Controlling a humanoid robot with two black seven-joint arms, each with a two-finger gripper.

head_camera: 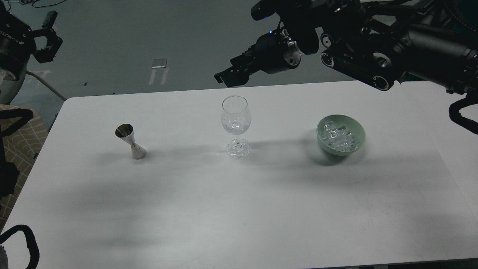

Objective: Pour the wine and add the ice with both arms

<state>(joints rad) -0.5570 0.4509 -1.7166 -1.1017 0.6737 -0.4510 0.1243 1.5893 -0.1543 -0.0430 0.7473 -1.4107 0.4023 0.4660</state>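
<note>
A clear wine glass point(235, 119) stands upright at the middle of the white table point(239, 209). A small clear ice cube lies in its bowl point(235, 125). A green bowl point(321, 140) to its right holds several ice cubes point(339, 137). My right gripper point(228, 77) hangs above and just behind the glass, clear of the rim, with its fingers slightly apart and nothing between them. My left gripper point(45, 37) is raised at the far top left, off the table, open and empty.
A steel hourglass-shaped jigger point(131, 142) stands upright left of the glass. My right arm point(373, 41) spans the top right above the table's far edge. Cables and dark gear sit beyond the table's left edge.
</note>
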